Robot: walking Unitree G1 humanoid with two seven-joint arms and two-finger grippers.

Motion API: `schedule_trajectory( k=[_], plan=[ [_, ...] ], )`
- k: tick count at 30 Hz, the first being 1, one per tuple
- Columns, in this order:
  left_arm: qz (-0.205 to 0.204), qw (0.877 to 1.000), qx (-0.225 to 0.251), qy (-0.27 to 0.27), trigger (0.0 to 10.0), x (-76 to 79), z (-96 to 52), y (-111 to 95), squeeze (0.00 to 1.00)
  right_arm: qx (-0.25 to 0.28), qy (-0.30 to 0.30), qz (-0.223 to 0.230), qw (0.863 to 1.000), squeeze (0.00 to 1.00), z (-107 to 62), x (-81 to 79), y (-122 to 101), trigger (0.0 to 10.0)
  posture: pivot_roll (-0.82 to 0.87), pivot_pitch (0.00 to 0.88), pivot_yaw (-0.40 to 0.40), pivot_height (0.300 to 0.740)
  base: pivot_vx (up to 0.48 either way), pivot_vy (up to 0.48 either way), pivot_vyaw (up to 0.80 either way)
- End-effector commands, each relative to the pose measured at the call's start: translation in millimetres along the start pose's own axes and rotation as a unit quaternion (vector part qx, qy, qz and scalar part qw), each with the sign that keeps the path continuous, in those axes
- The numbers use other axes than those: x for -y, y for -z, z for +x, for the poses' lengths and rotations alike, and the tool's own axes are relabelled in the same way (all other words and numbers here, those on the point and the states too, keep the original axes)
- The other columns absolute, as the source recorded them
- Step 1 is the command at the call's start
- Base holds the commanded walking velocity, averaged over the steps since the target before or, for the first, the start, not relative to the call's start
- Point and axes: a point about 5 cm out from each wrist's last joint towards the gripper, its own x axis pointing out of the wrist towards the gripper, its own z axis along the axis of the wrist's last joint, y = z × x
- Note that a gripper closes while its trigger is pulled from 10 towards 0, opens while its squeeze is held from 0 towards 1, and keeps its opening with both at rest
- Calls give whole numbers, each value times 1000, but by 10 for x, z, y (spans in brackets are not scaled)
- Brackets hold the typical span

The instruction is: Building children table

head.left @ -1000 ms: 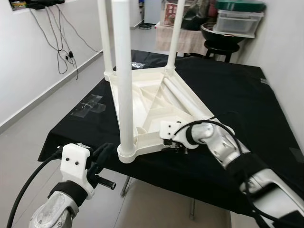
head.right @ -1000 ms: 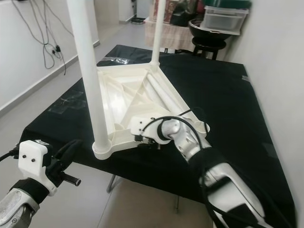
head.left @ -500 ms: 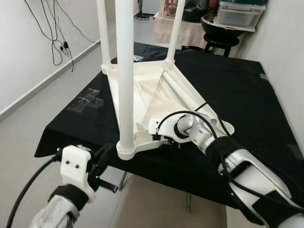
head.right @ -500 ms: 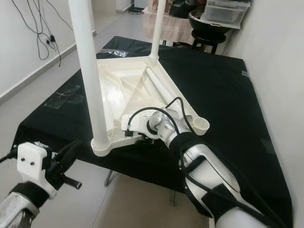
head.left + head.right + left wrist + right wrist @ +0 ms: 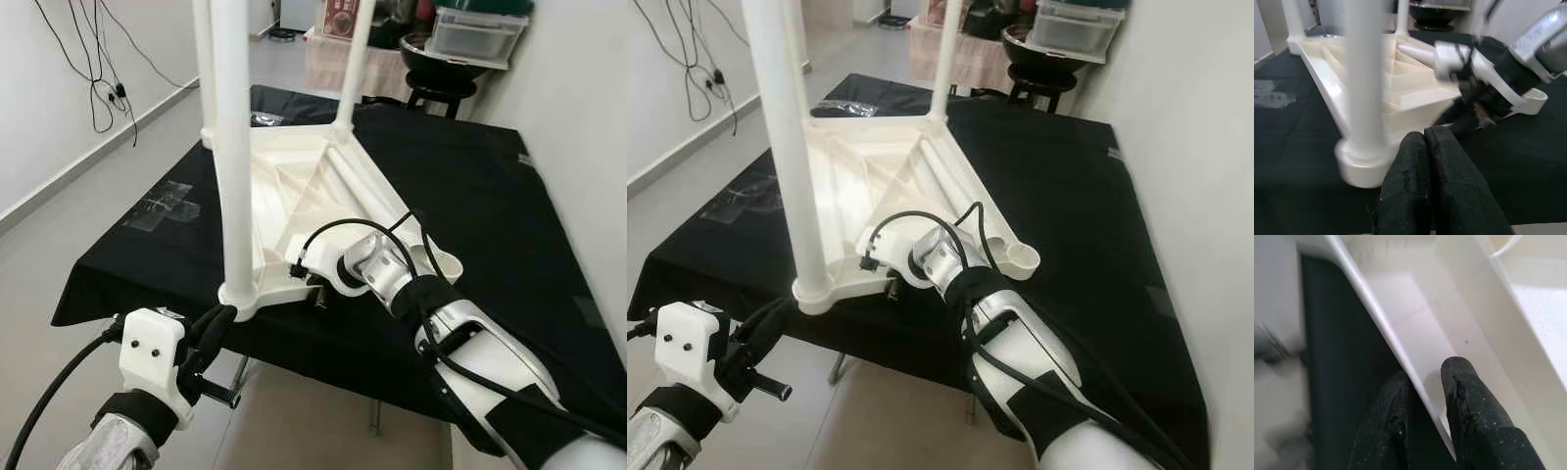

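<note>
On the black cloth, right gripper (image 5: 1425, 396) jaws pinch the tabletop rim (image 5: 1381, 328); left gripper (image 5: 1426, 147) jaws closed, empty.

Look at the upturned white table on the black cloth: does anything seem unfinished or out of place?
Yes. The tabletop lies upside down with three legs fitted, but the near right corner socket is empty, and a loose leg lies inside the frame.

We are looking at a plain room in a home, serving as a spare or storage corner. White walls (image 5: 49, 59) are flanking a bare grey floor (image 5: 59, 235), with black cables (image 5: 93, 73) hanging down the left wall. At the far end, clear plastic storage boxes (image 5: 475, 34) and a black stool (image 5: 441, 93) are crowding together behind the black-draped table (image 5: 490, 186).
</note>
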Motion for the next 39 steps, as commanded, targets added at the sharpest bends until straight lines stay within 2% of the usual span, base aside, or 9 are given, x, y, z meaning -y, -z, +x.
schedule_trajectory(
  k=[1,13,16,20,21,22,31,32,39],
  plan=[
    [-4,1000,-4,3,10000,20,-4,3,0,65,1,70,995,0,-30,6,-177,0,105,135,-107,740,0,0,0],
    [-1,1000,-5,2,10000,6,16,-4,0,166,13,131,977,0,81,-169,-575,353,117,139,-103,740,0,0,0],
    [0,1000,-5,2,10000,0,19,-5,0,205,66,124,969,0,111,-186,-690,10000,120,141,-101,740,0,0,0],
    [0,1000,-5,2,10000,0,18,-4,0,222,102,114,963,0,117,-184,-745,10000,124,142,-103,740,0,0,0],
    [1,1000,-6,2,10000,-1,19,-4,0,238,138,108,955,184,108,-172,-794,10000,125,144,-102,740,0,0,0],
    [1,1000,-6,2,10000,-1,21,-5,0,247,190,93,946,1000,81,-134,-832,10000,124,143,-103,740,0,0,0],
    [3,1000,-6,2,10000,4,29,-4,0,276,299,71,911,933,-24,-44,-936,10000,128,144,-102,740,0,0,0],
    [3,1000,-6,2,10000,4,30,-4,0,291,296,59,908,0,-38,-51,-950,10000,128,144,-102,740,0,0,0],
    [3,1000,-4,2,10000,2,44,-8,0,386,188,100,898,0,-111,-93,-940,10000,117,144,-101,740,0,0,0]
  ],
)
